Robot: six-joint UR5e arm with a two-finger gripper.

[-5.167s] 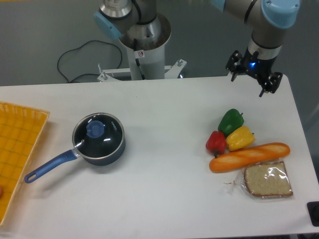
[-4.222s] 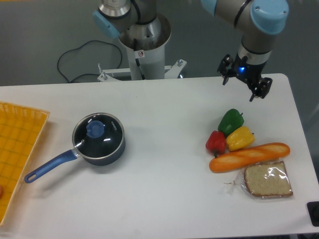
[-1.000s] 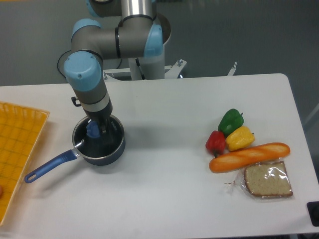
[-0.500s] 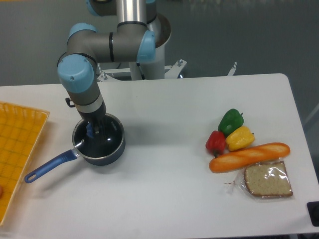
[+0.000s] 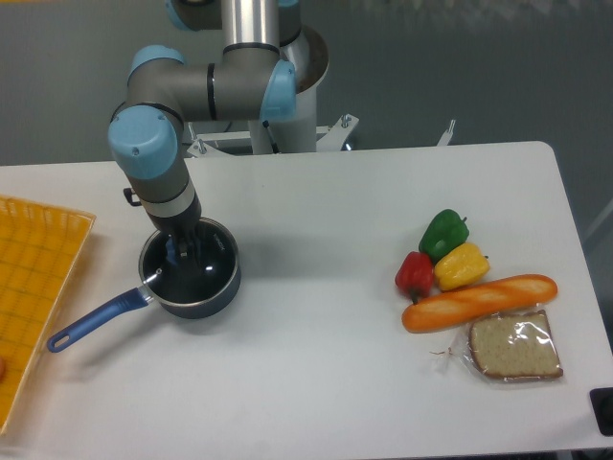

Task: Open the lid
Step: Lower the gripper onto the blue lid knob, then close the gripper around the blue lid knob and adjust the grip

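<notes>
The round glass lid [image 5: 208, 269] lies flat on the dark blue saucepan [image 5: 222, 290], whose long blue handle [image 5: 91, 323] points to the front left. My gripper [image 5: 180, 252] points straight down onto the middle of the lid. Its fingers stand on either side of the blue knob [image 5: 172, 253], of which only a sliver shows. The wrist hides how tightly the fingers hold the knob. The lid sits level on the pan's rim.
An orange tray [image 5: 29, 287] lies at the left edge. At the right lie a green pepper [image 5: 443, 233], a red pepper [image 5: 415, 275], a yellow pepper [image 5: 462, 265], a baguette [image 5: 479, 302] and a bagged bread slice [image 5: 514, 347]. The arm's base [image 5: 278, 105] stands at the back.
The arm swung from the far right of the table over to the saucepan and came down over the knob. In the last half second it hardly moved; the lid has not moved.
</notes>
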